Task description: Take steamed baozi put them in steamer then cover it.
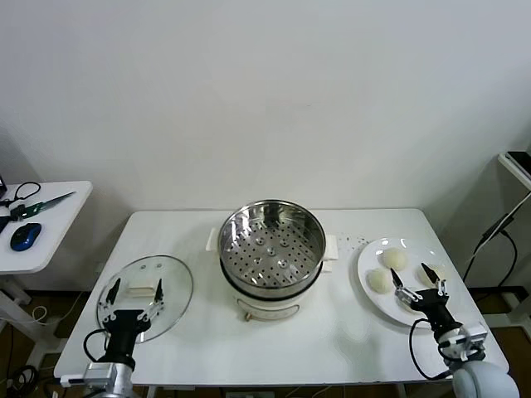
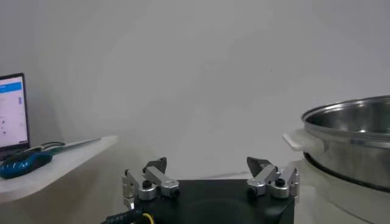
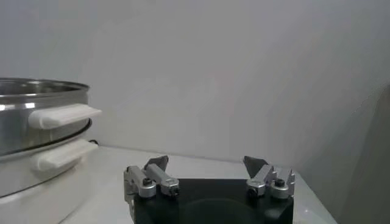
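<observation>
The steel steamer (image 1: 271,249) with its perforated tray stands open and empty at the table's middle; it also shows in the left wrist view (image 2: 353,131) and the right wrist view (image 3: 36,122). The glass cover (image 1: 170,286) lies flat on the table at the front left. My left gripper (image 1: 135,292) is open well above it. At least three baozi (image 1: 394,259) (image 1: 380,281) lie on a white plate (image 1: 365,264) at the right. My right gripper (image 1: 419,282) is open and empty over the plate's near side, hiding part of it. Both grippers show open in their wrist views (image 2: 209,164) (image 3: 207,163).
A white side table (image 1: 62,217) at the left holds a blue mouse (image 1: 25,236) and a green-handled tool (image 1: 50,201); a laptop screen (image 2: 12,112) shows there too. A stand with a cable (image 1: 518,170) is at the far right. A wall is behind the table.
</observation>
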